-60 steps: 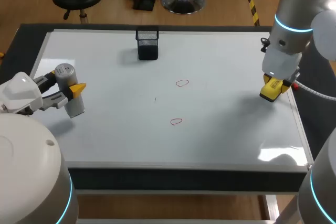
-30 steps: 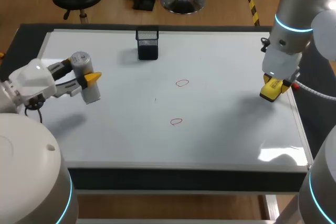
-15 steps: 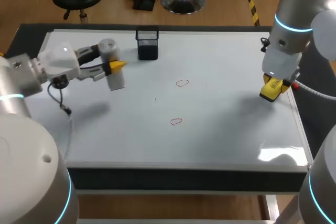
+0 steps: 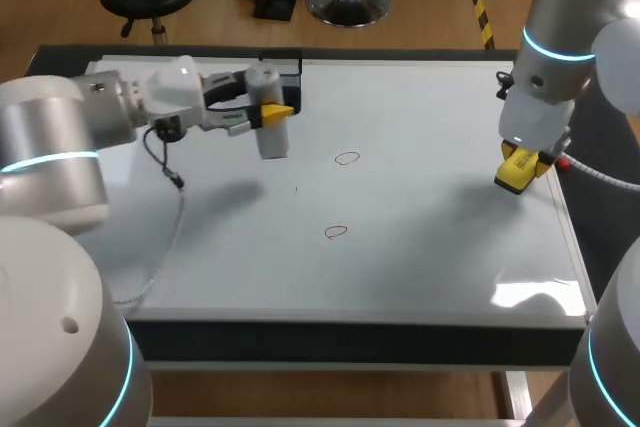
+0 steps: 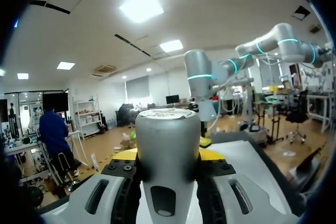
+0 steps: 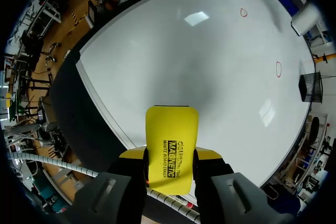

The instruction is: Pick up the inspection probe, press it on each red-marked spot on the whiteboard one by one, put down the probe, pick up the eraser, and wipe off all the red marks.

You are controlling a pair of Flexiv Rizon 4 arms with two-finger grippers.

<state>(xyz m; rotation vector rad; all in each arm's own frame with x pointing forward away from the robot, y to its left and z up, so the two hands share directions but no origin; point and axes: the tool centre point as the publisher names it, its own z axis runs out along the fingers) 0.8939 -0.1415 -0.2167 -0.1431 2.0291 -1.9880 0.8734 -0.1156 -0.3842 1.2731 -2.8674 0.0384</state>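
My left gripper (image 4: 267, 107) is shut on the grey cylindrical probe (image 4: 273, 137), held upright above the whiteboard (image 4: 420, 247) at its back middle. In the left wrist view the probe (image 5: 168, 140) stands between the fingers of the left gripper (image 5: 168, 157). Two red ring marks lie on the board: one (image 4: 347, 158) just right of the probe, the other (image 4: 336, 232) nearer the front. My right gripper (image 4: 519, 169) holds the yellow eraser (image 4: 512, 179) near the board's right edge. The right wrist view shows the eraser (image 6: 172, 142) clamped in the gripper (image 6: 170, 157), with both marks (image 6: 243, 12) (image 6: 278, 69) far ahead.
A black mesh holder (image 4: 288, 64) stands at the board's back edge, partly hidden behind the probe; it also shows in the right wrist view (image 6: 311, 86). A thin cable (image 4: 175, 209) hangs from my left arm over the board's left part.
My left arm has swung the probe from the board's left side rightward and toward the back, ending in front of the mesh holder. The right arm and eraser have not moved.
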